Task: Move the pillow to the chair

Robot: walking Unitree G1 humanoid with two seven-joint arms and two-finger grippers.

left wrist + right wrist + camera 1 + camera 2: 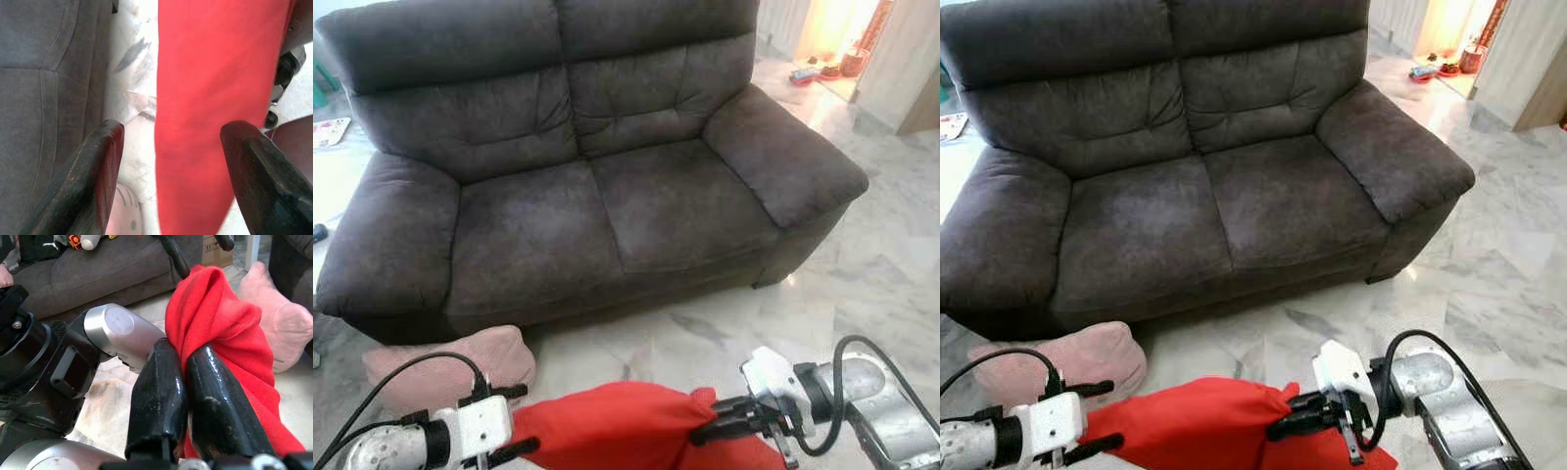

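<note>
Red pillow (607,426): bottom centre of the head views, held up between both arms above the marble floor (881,264). Right claw (183,382): fingers pinched tight on a bunched corner of the pillow. Left claw (504,421): fingers spread wide, straddling the pillow's other end. Pink cushion (450,367): lower left, on the floor just before the grey sofa (587,166).

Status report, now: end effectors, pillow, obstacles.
Right end effector shut on red fabric pillow. Left end effector open around its other end. Pink pillow lies on the floor before the grey sofa.
</note>
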